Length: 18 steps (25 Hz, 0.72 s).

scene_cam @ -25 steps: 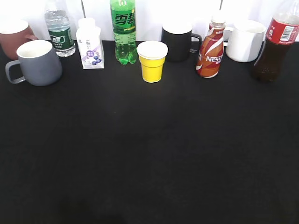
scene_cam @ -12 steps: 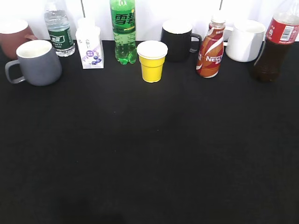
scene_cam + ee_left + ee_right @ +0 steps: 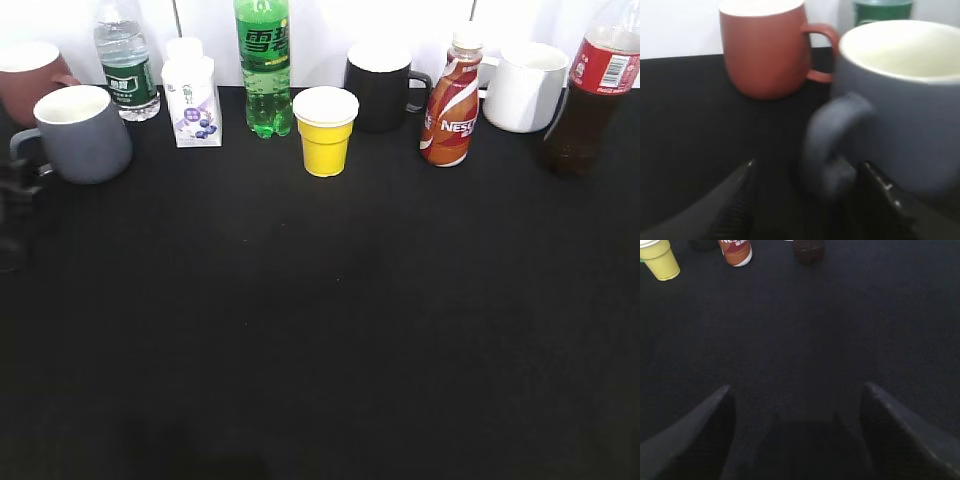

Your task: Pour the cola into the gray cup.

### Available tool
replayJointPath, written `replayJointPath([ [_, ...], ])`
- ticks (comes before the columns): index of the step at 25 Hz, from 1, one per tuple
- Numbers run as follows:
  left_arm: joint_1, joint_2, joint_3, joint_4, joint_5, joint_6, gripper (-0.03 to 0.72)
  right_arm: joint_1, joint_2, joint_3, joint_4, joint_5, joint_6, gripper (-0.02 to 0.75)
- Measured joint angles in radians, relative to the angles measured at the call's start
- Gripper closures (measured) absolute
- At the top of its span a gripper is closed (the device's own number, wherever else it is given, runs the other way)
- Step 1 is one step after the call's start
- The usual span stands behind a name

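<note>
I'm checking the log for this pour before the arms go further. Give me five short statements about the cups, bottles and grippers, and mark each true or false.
1. The left gripper is open, its fingers either side of the handle of the gray cup. True.
2. The cola stands at the far right of the table. True.
3. The right gripper is shut on the cola. False: it is open over bare black cloth, with the bottle far ahead of it.
4. The reddish-brown mug lies on its side. False: it stands upright behind the gray cup.
5. The yellow cup stands between the green soda bottle and the black mug. True.
</note>
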Motion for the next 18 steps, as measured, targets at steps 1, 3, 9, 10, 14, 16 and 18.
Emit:
replayJointPath([
  [1,0.0,0.032,-0.04,-0.018,0.0,0.003,0.224,0.0,0.0,0.0,0.0,0.0,0.0,0.153],
  [3,0.0,0.085,-0.122,-0.036,0.016,0.005,0.246,0.0,0.0,0.0,0.0,0.0,0.0,0.153],
  [9,0.0,0.179,-0.25,-0.048,0.041,0.014,0.608,0.0,0.0,0.0,0.0,0.0,0.0,0.153],
  [10,0.001,0.179,-0.251,-0.034,0.035,0.014,0.608,0.0,0.0,0.0,0.0,0.0,0.0,0.153],
  [14,0.002,0.125,-0.171,0.024,0.007,0.014,0.617,0.0,0.0,0.0,0.001,0.0,0.0,0.153],
  [16,-0.002,0.011,-0.069,0.033,-0.004,0.02,0.624,0.0,0.0,-0.003,0.001,-0.007,0.0,0.153],
  [18,-0.022,-0.135,0.016,0.031,0.002,0.02,0.624,0.0,0.0,-0.017,0.001,-0.099,0.0,0.153],
])
